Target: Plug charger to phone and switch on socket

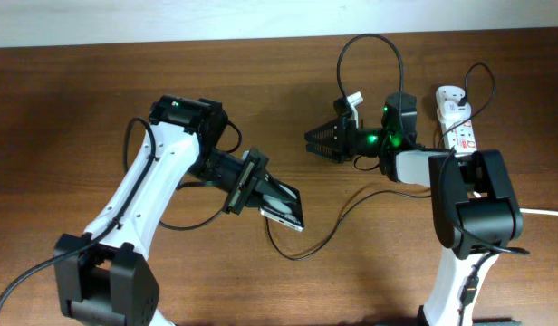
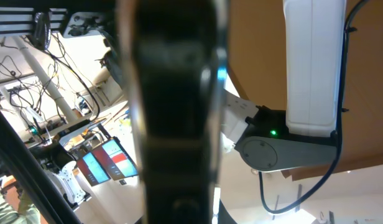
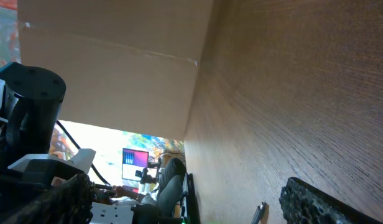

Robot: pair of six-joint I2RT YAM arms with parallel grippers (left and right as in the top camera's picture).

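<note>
My left gripper (image 1: 259, 190) is shut on the phone (image 1: 288, 208), a flat black slab with white marks at its lower end, held tilted above the table. In the left wrist view the phone (image 2: 173, 112) is a dark blurred slab seen edge-on. The charger (image 1: 302, 254), a thin black cable, loops over the table from below the phone toward the right arm. I cannot tell if its end is in the phone. My right gripper (image 1: 317, 143) is open and empty, to the right of the phone; it also shows in the right wrist view (image 3: 191, 208). The socket (image 1: 456, 118) lies at the far right.
The wooden table (image 1: 98, 91) carries everything. A second black cable loop (image 1: 370, 41) rises behind the right arm. A white tag (image 1: 353, 100) sticks up by the right wrist. A thick white cord (image 1: 546, 213) leaves at the right edge.
</note>
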